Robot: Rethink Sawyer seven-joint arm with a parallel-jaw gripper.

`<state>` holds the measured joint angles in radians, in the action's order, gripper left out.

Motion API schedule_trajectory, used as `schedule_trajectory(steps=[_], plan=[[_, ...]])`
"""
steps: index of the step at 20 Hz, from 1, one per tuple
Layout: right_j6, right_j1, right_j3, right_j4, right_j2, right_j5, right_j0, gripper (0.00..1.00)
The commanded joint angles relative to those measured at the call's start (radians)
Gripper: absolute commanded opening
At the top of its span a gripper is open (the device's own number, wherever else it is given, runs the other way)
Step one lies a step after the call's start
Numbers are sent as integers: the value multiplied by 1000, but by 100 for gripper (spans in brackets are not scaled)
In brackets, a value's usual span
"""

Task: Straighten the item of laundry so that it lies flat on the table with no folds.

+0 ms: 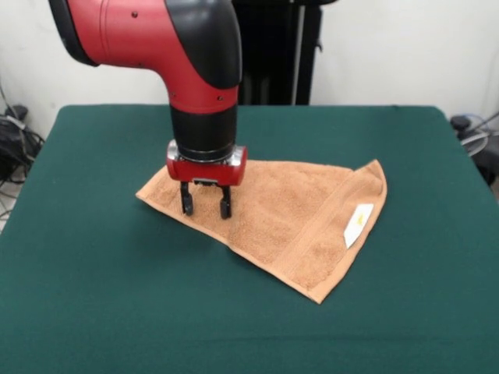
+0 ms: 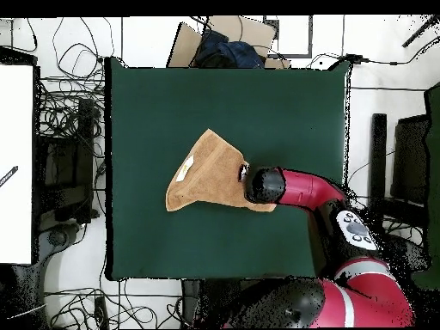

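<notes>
Your end effector (image 1: pixel 206 207) stands with fingers apart, tips at the folded towel (image 1: pixel 296 214) on the table (image 1: pixel 93 265), though from overhead the arm hides them.

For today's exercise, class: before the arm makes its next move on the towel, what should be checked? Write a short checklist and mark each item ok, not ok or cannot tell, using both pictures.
1. Towel lies wholly on the table, away from every edge: ok.
2. Towel flat with no folds: not ok; its outline is roughly triangular, so it appears to be folded over.
3. Pincer is over the towel, at its narrow end: ok.
4. Pincer fingers apart, nothing held between them: ok.
5. Fingertips touching the cloth: cannot tell.
6. White label in sight to mark the wide end: ok.
</notes>
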<state>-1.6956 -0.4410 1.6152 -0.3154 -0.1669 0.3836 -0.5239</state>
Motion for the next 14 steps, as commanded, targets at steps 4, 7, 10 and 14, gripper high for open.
schedule_trajectory(steps=[4, 7, 10, 14], plan=[[-75, 56, -14, -80, 35, -84, 36, 100], [-71, 57, -11, -80, 28, -78, 30, 100], [-69, 61, -20, -77, 27, -69, 34, 100], [-74, 57, -6, -74, 24, -75, 32, 100]])
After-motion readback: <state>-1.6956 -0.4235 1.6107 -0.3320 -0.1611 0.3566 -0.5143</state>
